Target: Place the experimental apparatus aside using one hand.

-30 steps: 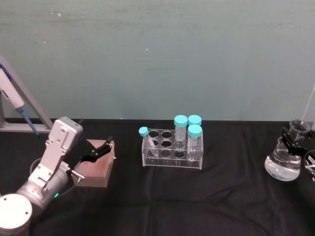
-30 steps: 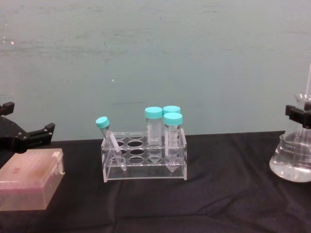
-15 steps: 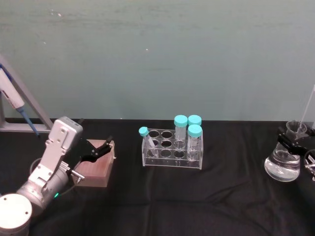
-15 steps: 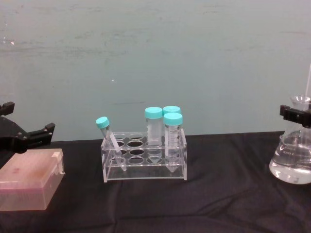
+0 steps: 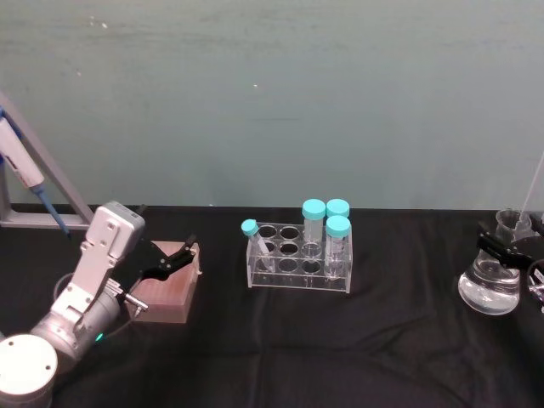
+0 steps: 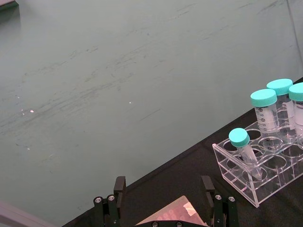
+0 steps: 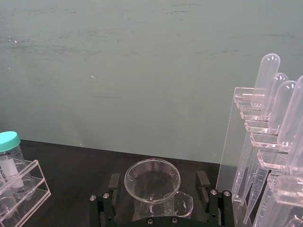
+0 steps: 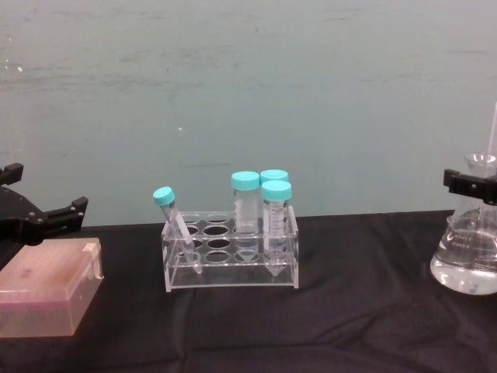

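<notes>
Flask: conical flask (image 5: pixel 488 289) stands upright, right edge of the head view.
Right claw: my right claw (image 5: pixel 503 244) flanks its neck, open, not gripping.
Left claw: my left claw (image 5: pixel 167 257) spread, far left.

Clear tube rack (image 5: pixel 297 263) holds teal-capped tubes (image 5: pixel 314 223); pink box (image 8: pixel 48 297) left.

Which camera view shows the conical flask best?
The chest view: the conical flask appears from the side, liquid visible, its neck between the right gripper's fingers. The head view shows it smaller; the right wrist view shows mostly its mouth.
</notes>
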Controlling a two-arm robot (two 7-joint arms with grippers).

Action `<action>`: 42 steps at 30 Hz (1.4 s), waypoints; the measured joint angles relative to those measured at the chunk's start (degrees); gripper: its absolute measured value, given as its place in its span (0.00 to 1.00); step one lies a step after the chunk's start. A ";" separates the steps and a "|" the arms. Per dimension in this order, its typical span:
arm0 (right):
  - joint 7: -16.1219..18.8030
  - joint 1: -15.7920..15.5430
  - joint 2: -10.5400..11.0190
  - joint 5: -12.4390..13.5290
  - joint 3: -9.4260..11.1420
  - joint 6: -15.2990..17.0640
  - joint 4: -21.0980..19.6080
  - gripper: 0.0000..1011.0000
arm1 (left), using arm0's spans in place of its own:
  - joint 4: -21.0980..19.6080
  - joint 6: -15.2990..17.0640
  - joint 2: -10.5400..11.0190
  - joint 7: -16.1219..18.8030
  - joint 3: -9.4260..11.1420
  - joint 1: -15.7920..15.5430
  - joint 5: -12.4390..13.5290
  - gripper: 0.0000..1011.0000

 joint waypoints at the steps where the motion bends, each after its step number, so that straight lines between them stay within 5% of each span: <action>1: 0.00 0.00 0.00 0.00 0.00 0.00 0.00 0.99 | 0.00 0.00 0.00 0.00 0.00 0.00 0.00 0.99; 13: -0.31 -0.26 0.20 -0.58 -0.37 -0.37 -0.43 0.99 | 0.00 0.00 0.00 0.00 0.00 0.00 0.00 0.99; 30: -1.43 -2.98 1.03 -3.51 -0.38 -5.15 -5.50 0.99 | 0.00 0.00 0.00 0.00 0.00 0.00 0.00 0.99; 42: 1.07 -5.51 1.99 -3.54 -0.34 -7.86 -10.52 0.99 | 0.00 0.00 0.00 0.01 0.00 0.00 0.00 0.99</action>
